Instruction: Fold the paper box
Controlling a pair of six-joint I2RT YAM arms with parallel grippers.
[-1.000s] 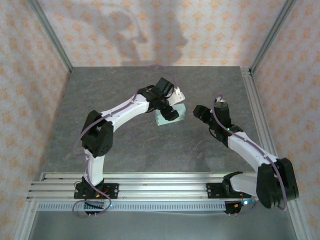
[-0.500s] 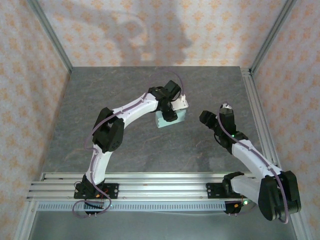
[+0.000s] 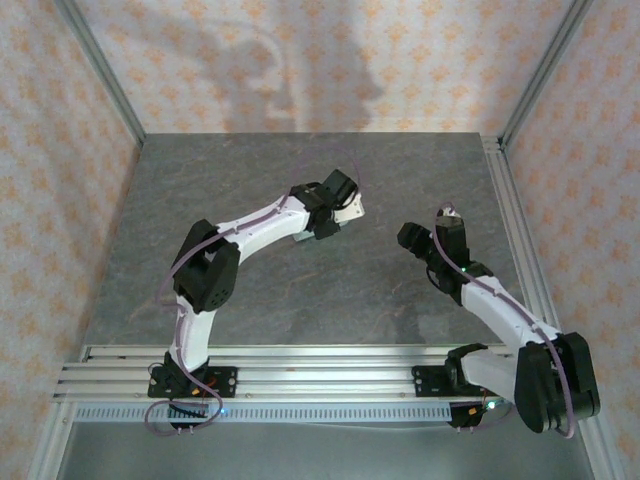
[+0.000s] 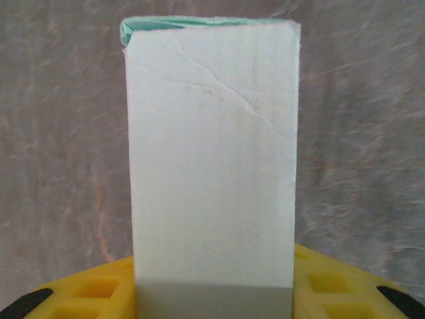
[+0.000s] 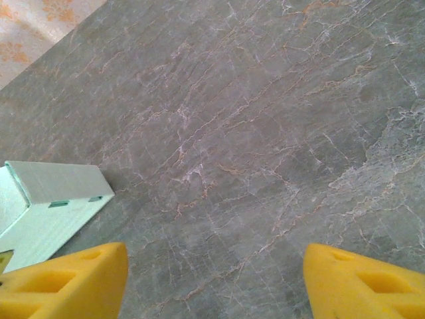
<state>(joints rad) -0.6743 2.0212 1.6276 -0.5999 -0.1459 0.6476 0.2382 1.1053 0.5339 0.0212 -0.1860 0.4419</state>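
The paper box (image 4: pixel 212 153) is a pale mint-white folded card standing upright between my left gripper's yellow fingers (image 4: pixel 86 292), a mint edge showing at its top. My left gripper (image 3: pixel 328 222) is shut on it over the middle of the table and covers it from above. The same box (image 5: pixel 46 203) lies at the left edge of the right wrist view, with small slots in its side. My right gripper (image 3: pixel 408 236) hangs to the right of the box and apart from it. Its jaws are wide open over bare table (image 5: pixel 216 286).
The grey marbled table top (image 3: pixel 250 300) is walled by patterned panels on three sides. Aluminium rails (image 3: pixel 300 365) carrying the arm bases run along the near edge, and a metal strip (image 3: pixel 510 210) borders the right side.
The left gripper has drawn back to the left with the box, which now sits hidden beneath it from above. The right arm has hardly moved.
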